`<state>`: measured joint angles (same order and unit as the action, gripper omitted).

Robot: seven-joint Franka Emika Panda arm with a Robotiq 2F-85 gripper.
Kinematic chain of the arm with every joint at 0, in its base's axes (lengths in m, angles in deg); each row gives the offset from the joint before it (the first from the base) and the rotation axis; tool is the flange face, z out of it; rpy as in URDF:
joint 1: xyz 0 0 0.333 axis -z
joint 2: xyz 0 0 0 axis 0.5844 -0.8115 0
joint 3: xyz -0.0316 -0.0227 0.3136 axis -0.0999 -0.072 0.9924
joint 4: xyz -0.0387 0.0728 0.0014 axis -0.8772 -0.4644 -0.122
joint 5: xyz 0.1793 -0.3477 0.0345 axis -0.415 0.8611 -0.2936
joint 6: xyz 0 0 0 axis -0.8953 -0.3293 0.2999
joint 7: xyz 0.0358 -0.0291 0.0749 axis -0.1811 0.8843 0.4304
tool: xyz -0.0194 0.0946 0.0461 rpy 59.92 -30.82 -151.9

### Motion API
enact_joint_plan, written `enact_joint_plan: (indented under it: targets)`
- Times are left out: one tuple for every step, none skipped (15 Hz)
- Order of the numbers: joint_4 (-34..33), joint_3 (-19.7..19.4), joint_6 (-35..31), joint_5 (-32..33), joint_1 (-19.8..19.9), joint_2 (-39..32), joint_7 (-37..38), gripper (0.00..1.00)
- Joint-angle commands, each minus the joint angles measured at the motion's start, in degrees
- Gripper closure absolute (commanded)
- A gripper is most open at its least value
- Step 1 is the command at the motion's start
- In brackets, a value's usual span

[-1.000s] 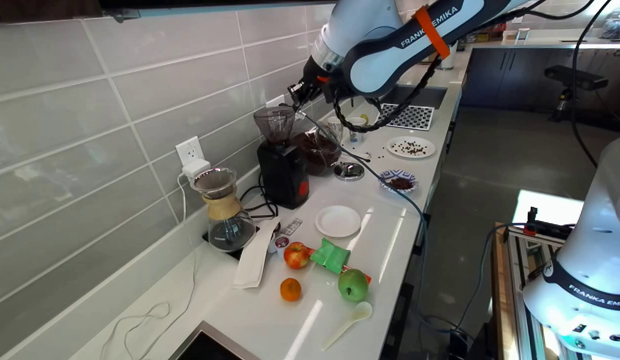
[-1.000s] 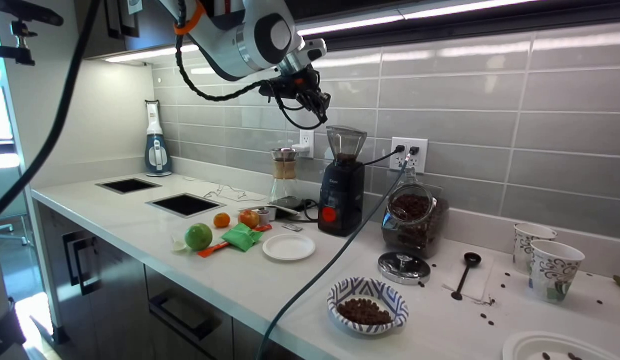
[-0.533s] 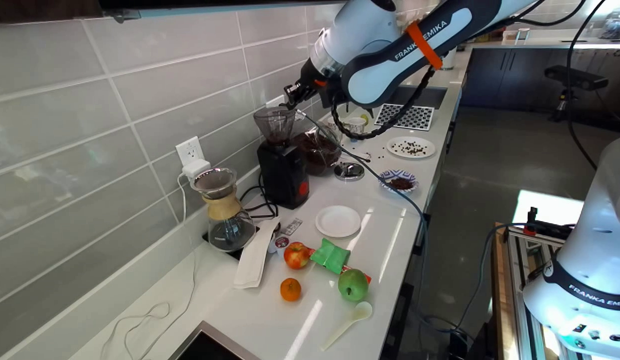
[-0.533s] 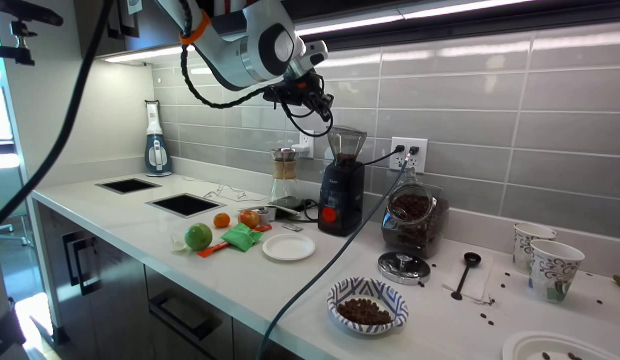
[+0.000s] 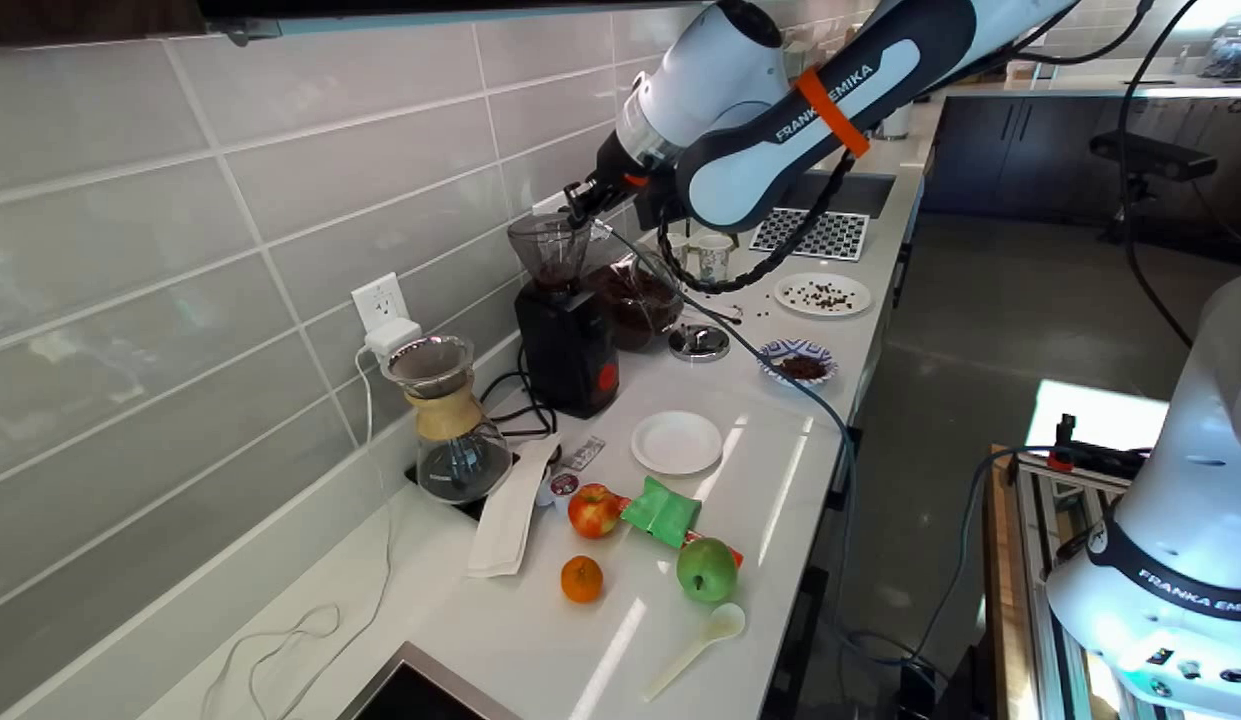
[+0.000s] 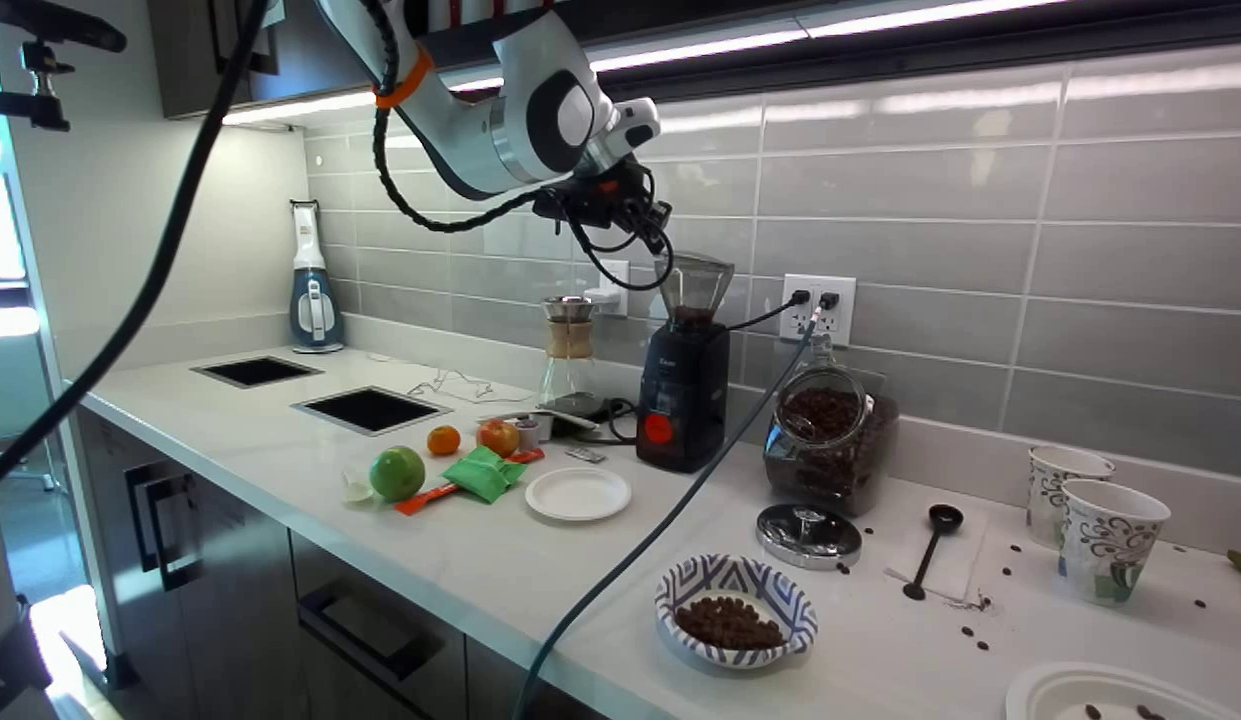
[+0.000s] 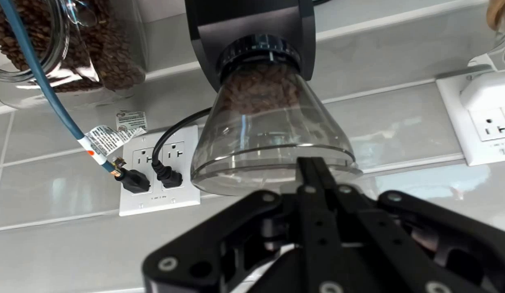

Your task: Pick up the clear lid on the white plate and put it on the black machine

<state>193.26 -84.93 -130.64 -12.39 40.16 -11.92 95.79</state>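
Observation:
The black machine stands by the wall with its clear hopper on top, also in an exterior view and the wrist view. The clear lid appears to sit on the hopper's wide top, with a darker rim. The white plate lies bare on the counter; it shows in an exterior view. My gripper is shut with nothing between its fingers. It is at the hopper's top in both exterior views. I cannot tell whether it touches the lid.
A glass jar of beans with a blue cable passing in front stands beside the machine. A glass coffee maker stands on its other side. The tiled wall is close behind. Fruit and a green packet lie near the plate.
My arm and gripper have come down a little toward the hopper's top. The gripper looks shut now. The things on the counter have not moved.

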Motion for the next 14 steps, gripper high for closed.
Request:
enact_joint_plan:
  targets:
    - [-0.6,0.1,-3.0,-0.3,0.4,-1.6,-1.0,1.0]
    - [-0.7,0.0,-3.5,-0.1,0.4,-1.7,-0.8,1.0]
    - [-0.8,-0.2,-3.7,0.2,0.3,-2.0,-0.6,1.0]
    - [-0.9,-0.1,-4.0,0.0,0.4,-2.2,-0.7,1.0]
    - [-1.0,-0.1,-4.0,0.1,0.4,-2.4,-0.7,1.0]
    - [-1.4,-0.2,-4.0,0.2,0.3,-2.9,-0.6,1.0]
    - [-1.7,-0.3,-3.8,0.5,0.3,-3.1,-0.4,1.0]
    - [-2.0,-0.2,-3.6,0.4,0.3,-3.4,-0.6,1.0]
    - [-2.3,-0.2,-3.5,0.3,0.3,-3.7,-0.7,1.0]
    - [-2.7,-0.2,-3.4,0.3,0.3,-4.0,-0.6,1.0]
    - [-3.0,-0.2,-3.3,0.3,0.3,-4.3,-0.7,1.0]
    - [-3.2,-0.1,-3.3,0.3,0.3,-4.5,-0.7,1.0]
    - [-3.4,-0.3,-3.3,0.5,0.2,-4.8,-0.6,1.0]
    - [-3.7,-0.3,-3.2,0.5,0.2,-5.0,-0.6,1.0]
